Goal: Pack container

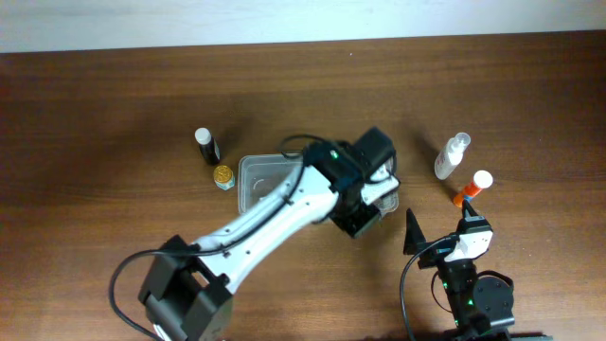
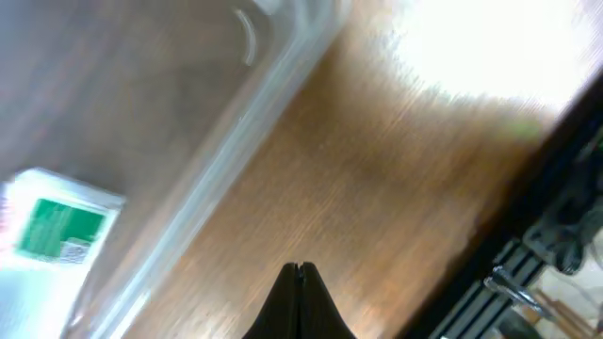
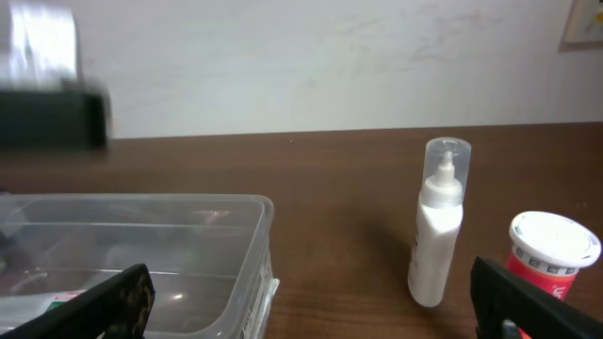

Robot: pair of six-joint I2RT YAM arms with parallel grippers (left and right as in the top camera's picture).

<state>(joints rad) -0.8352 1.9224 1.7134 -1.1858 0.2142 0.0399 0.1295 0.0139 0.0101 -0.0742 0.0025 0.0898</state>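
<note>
Fetching the nxt item looks like the step. The container (image 1: 254, 180) sits mid-frame on the bench (image 1: 114, 114). Left gripper (image 2: 300, 275) jaws are pinched shut & empty, just outside its rim. Right gripper (image 3: 311, 299) jaws are wide, holding nothing, w/ spray bottle (image 3: 435, 226) & orange bottle (image 3: 551, 250) close ahead. Grip the bottle low, kept upright. Open bench lies right of the container, but the left arm (image 1: 275, 213) crowds its right end.

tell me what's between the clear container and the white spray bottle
Nothing but bare table, seen in the right wrist view: only brown wood separates the container and the spray bottle.
</note>
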